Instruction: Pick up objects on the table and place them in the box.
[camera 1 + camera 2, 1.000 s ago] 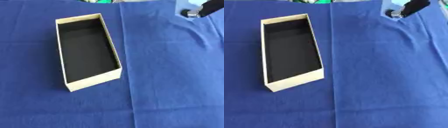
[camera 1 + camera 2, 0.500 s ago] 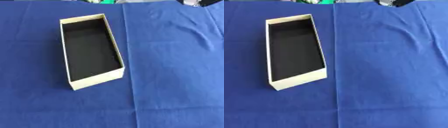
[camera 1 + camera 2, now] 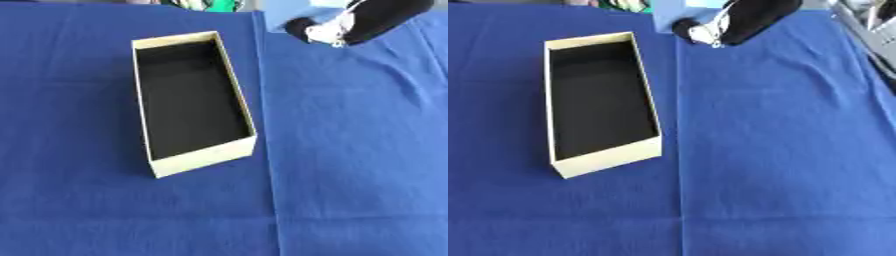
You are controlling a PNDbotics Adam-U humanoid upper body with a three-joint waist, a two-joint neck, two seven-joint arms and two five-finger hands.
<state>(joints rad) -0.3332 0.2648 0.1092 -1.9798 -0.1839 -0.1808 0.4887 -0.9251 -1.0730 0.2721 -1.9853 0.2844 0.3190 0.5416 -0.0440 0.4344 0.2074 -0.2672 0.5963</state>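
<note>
In the left eye view the right hand (image 3: pixel 337 27) reaches in from the top right, fingers curled round a pale blue block (image 3: pixel 289 12) held above the blue surface (image 3: pixel 350 150), beyond the open cream box (image 3: pixel 206 157); the right eye view shows the same grasp, the box standing empty.

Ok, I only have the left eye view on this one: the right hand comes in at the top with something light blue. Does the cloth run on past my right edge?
Observer: Yes. In the right eye view the right arm covers the blue cloth in the upper right corner, to the right of the right hand and its light blue block; the arm's edge runs slantwise there.
Operator: Anything beyond that edge?
Observer: Yes, the grey part of the arm, over the cloth, and some white shapes. I cannot tell what those are.
</note>
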